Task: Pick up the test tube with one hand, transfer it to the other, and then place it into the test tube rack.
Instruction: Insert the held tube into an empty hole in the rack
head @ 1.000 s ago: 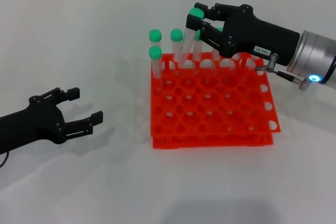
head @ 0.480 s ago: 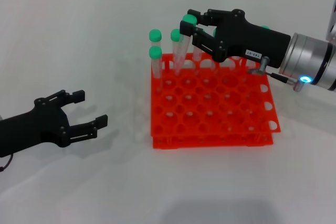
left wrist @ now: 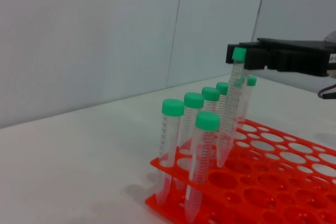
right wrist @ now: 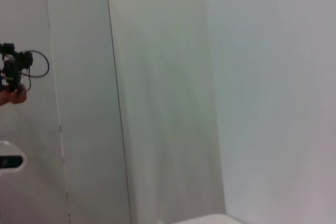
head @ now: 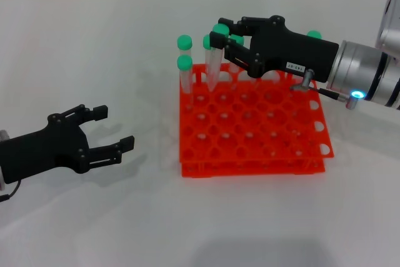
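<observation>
The right gripper (head: 220, 35), black with a small white label sticker (head: 294, 66) on its body, reaches over the far left corner of the test tube rack (head: 262, 145); the sticker carries dark print too small to read. Its jaws are closed on the test tube (head: 214, 60) just under the green cap, and the tube hangs tilted with its pointed tip at a hole in the rack's far rows; whether the tip has entered the hole cannot be made out. In the left wrist view the same tube (left wrist: 231, 106) shows faint graduation marks along its clear wall, none legible. Other green-capped tubes (head: 185, 73) stand upright in the rack's far left corner, and more along its far edge are largely hidden behind the right gripper's body. A blue light (head: 357, 95) glows on the silver arm behind the gripper. The left gripper (head: 109, 130), plain black, sits low over the white bench (head: 94, 48), well to the left of the rack, its jaws spread wide and holding nothing; its arm is cut off at the picture's edge. The right wrist view shows mostly pale wall panels, with a small black device with a cable and a white object below it at the left edge.
</observation>
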`<action>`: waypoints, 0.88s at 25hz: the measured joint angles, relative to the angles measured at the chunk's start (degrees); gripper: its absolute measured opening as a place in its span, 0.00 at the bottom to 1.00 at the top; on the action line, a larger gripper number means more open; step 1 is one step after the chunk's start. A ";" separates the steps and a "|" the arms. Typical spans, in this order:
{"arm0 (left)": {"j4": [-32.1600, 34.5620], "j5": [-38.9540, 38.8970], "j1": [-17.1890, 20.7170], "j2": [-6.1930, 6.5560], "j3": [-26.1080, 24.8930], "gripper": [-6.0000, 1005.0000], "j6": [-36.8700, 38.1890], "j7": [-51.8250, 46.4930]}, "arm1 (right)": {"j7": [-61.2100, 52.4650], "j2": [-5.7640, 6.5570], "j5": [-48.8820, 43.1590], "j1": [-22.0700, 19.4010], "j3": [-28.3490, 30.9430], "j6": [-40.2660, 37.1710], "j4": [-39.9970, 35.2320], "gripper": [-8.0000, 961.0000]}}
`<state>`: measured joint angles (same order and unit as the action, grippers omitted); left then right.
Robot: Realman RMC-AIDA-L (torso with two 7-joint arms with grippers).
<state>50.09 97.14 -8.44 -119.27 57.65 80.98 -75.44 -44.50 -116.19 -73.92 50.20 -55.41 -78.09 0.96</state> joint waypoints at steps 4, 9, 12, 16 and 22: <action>-0.09 0.00 -0.35 0.00 0.00 0.89 -0.18 0.07 | -0.06 0.00 0.00 0.36 -0.85 0.85 -0.06 0.38; -0.52 0.00 -0.82 0.00 0.00 0.89 -0.21 0.10 | 0.04 0.00 0.00 0.68 -1.00 1.64 0.07 0.38; -0.59 0.00 -0.97 0.00 0.00 0.89 -0.21 0.12 | -0.04 0.00 0.00 0.69 -1.01 2.16 -0.07 0.39; -0.61 0.00 -1.16 0.00 -0.06 0.89 -0.21 0.12 | -0.17 0.00 0.01 0.73 -1.37 2.80 -0.10 0.39; -0.61 -0.01 -1.46 0.00 -0.29 0.89 -0.29 0.12 | -1.42 0.00 0.01 0.80 -2.78 3.26 -0.09 0.40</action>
<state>49.48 97.12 -9.90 -119.27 57.36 80.68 -75.32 -45.92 -116.19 -73.91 51.00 -58.19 -74.83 0.87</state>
